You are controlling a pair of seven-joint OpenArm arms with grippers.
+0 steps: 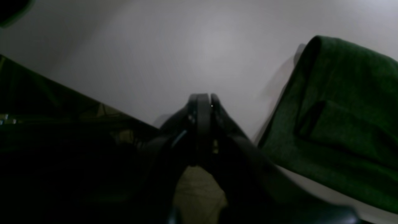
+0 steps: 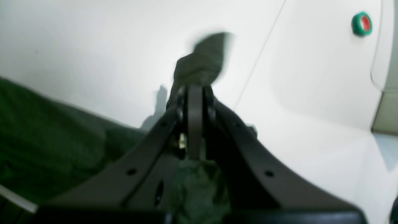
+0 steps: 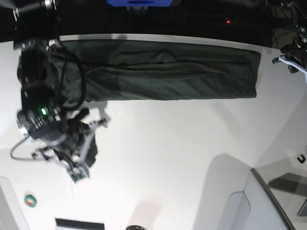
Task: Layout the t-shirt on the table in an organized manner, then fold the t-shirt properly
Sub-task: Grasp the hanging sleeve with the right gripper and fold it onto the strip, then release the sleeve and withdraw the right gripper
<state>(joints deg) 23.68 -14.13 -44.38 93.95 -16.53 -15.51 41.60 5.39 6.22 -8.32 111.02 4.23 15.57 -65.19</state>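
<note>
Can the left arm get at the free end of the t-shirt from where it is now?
Probably yes. The left gripper is shut with nothing in it, the t-shirt lies folded just beside it, and only bare table lies between them.

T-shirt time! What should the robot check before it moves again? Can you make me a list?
1. Right gripper shut on the t-shirt: ok, green cloth sticks out past its tips.
2. Left gripper shut and empty: ok.
3. T-shirt flat on the table: not ok, it lies as a long band with one end lifted.
4. Bare table ahead of the right gripper: ok.
5. Green and red ring away from the cloth: ok.
6. How firm the grip is: cannot tell.
</note>
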